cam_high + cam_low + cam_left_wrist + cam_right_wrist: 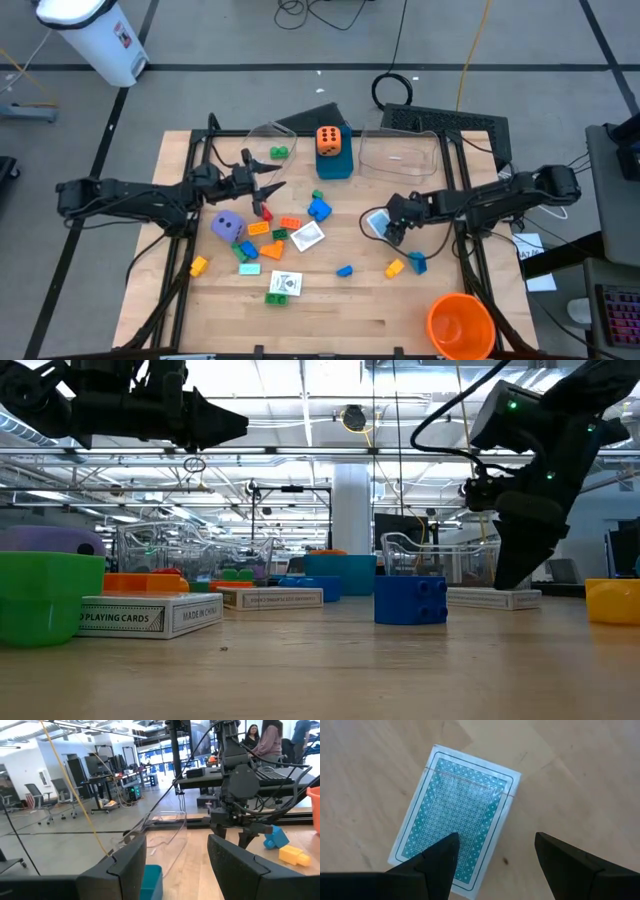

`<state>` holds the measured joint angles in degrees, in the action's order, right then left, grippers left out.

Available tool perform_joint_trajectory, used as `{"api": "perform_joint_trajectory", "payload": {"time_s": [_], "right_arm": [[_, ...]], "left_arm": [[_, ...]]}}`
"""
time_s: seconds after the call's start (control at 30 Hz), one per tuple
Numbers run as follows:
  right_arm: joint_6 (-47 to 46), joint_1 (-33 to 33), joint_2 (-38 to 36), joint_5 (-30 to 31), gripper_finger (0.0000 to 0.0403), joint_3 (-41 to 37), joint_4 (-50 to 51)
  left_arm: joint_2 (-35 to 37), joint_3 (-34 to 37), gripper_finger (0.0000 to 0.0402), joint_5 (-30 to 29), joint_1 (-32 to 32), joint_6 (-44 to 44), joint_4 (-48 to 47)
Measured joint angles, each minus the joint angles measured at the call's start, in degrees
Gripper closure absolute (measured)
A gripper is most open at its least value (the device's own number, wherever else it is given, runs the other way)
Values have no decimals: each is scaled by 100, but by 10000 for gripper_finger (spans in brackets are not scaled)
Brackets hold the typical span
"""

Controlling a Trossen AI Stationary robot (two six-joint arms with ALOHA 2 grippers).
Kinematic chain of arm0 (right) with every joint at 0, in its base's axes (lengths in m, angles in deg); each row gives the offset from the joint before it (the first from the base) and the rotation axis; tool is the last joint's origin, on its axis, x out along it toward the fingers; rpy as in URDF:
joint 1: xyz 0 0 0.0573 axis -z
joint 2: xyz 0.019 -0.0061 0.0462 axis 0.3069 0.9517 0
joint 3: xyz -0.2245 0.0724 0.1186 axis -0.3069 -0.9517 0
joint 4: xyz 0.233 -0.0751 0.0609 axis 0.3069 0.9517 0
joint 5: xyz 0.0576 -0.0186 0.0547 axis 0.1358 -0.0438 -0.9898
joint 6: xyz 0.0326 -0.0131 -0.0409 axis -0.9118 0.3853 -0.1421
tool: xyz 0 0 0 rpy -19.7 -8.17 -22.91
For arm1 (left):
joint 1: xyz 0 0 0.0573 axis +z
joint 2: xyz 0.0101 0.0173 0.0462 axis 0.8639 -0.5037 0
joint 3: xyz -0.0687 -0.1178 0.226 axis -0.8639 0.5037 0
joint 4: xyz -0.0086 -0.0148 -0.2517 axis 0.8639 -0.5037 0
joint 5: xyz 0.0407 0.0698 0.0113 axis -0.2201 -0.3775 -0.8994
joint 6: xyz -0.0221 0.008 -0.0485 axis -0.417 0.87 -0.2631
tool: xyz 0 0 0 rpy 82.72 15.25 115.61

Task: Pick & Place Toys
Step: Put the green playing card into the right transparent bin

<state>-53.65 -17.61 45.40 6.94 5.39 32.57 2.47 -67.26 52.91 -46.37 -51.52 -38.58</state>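
Observation:
A pack of cards with a teal patterned back (460,827) lies flat on the table right of centre (375,221). My right gripper (495,857) hangs open just over it, slanting down; one finger is above the pack's end and the other above bare wood. My left gripper (268,186) is open and level, high over the left-centre of the table, with nothing between its fingers (177,857). Loose toys lie around: a purple die (228,226), blue bricks (319,208), a yellow brick (395,268) and two more card packs (307,237).
Two clear tubs (400,150) stand at the far side, one holding a green brick (278,152). Between them an orange die (330,140) sits on a blue box (335,166). A big orange cup (460,325) stands at the near right corner. People stand beyond the table.

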Motion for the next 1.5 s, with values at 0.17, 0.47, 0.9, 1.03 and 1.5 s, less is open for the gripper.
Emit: {"api": "perform_joint_trajectory", "payload": {"time_s": [0.17,0.47,0.9,1.03,1.5], "right_arm": [[291,261,2,10,149,0,2],[888,784,4,4,149,-7,-23],[957,835,-42,-429,149,-39,-1018],[1104,835,-47,-297,149,49,-944],[1156,75,-90,865,149,1652,46]], "left_arm": [[518,0,188,0,0,4,-672],[1981,2,188,0,4,-379,-2862],[2810,2,187,7,0,-1367,-5416],[2805,2,187,11,-2,-1375,-5761],[2805,2,188,109,-4,-1272,-6010]]}}
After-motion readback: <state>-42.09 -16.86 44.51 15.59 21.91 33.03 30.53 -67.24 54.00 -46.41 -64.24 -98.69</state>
